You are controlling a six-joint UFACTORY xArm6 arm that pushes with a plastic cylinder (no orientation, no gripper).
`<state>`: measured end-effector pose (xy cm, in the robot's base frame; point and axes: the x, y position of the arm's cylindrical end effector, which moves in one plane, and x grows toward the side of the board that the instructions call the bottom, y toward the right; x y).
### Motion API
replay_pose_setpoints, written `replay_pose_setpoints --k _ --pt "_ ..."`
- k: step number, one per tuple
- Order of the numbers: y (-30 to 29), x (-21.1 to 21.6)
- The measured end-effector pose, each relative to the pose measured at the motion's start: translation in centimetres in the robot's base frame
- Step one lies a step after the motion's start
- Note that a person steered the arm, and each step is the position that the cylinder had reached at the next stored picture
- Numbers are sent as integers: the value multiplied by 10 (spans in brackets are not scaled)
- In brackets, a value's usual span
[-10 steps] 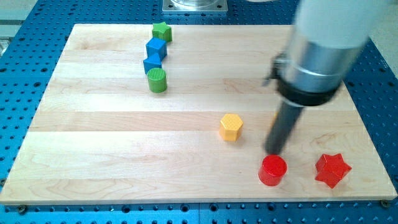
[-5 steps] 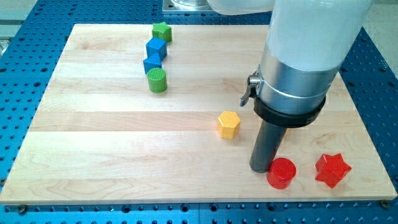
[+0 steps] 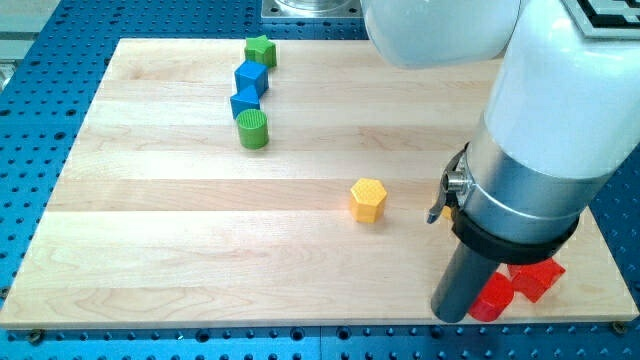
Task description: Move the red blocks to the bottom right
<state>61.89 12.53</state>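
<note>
Pressing against the red cylinder (image 3: 493,298) from its left, my tip (image 3: 452,316) sits near the counter's (image 3: 180,230) bottom right corner; I carry no pincer, only this dark rod. The red star (image 3: 540,278) touches the cylinder's right side. The arm stands upright, white above, grey metal below. The counter is pale wood.
</note>
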Motion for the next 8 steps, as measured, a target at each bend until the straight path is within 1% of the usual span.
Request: replay_pose_setpoints --k 1,2,3,4,5,6,7,8 --pt "17 0" --pt "68 0" --pt "94 0" --pt "93 0" --pt "66 -1" --pt "2 -3" --pt "-16 -37" --pt "6 -84"
